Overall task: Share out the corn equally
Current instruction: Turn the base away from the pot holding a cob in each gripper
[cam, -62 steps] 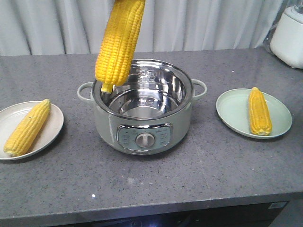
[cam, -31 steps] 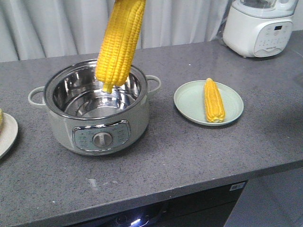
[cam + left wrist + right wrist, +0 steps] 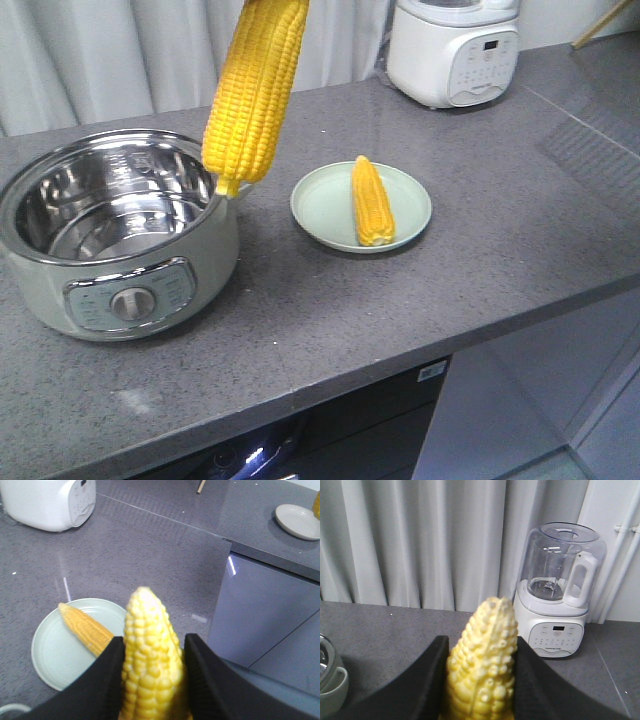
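Note:
A yellow corn cob [image 3: 255, 95] hangs tip down close to the front camera, above the pot's right rim; whatever holds it is out of frame. A second cob [image 3: 371, 200] lies on a pale green plate [image 3: 322, 215]. My left gripper [image 3: 154, 642] is shut on a corn cob [image 3: 147, 630], above and to the right of that plate [image 3: 55, 655] and its cob [image 3: 85, 627]. My right gripper [image 3: 481, 645] is shut on another cob [image 3: 482, 665], which points towards the curtain and the blender.
A steel-lined electric pot [image 3: 110, 235] stands at the left, its handle [image 3: 330, 680] showing in the right wrist view. A white blender [image 3: 455, 50] stands at the back. A further plate [image 3: 299, 520] lies on another counter. The counter's front edge [image 3: 420, 355] drops to cabinets.
The front view has swung right: the pot and green plate have slid left in frame, the left plate has left view, and the blender's base has come fully in. The hanging cob keeps its place.

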Robot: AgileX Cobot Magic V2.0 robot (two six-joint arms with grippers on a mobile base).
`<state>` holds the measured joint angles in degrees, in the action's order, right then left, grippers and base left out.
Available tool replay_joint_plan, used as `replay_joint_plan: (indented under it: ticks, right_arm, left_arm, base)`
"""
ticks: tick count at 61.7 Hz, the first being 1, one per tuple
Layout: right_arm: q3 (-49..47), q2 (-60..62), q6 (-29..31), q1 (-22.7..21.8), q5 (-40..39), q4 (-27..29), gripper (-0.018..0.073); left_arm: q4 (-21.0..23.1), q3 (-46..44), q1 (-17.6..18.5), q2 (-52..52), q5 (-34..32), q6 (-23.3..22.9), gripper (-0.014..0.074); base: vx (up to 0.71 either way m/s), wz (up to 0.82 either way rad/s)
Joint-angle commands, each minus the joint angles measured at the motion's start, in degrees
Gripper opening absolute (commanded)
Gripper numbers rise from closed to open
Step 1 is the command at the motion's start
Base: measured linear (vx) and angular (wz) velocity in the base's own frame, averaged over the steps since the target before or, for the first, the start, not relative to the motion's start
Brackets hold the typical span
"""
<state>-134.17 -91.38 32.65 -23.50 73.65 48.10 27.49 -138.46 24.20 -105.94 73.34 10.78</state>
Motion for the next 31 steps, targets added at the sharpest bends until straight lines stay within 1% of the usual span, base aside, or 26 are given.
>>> replay_joint_plan:
  ticks: [1,31]
  right_arm:
    - [-0.9,1.5,0.0,-0.3,0.0,1.8,-0.0006]
    - [-0.9,1.5,0.0,-0.3,0.0,1.8,-0.0006]
  left_arm:
    - [1.7,-1.2,0.2,2.8,-1.5,-0.4,-0.0006]
    - [1.7,-1.2,0.2,2.8,-1.5,-0.4,-0.0006]
  base:
    - [-0.01,-0.22]
    - [-0.01,-0.25]
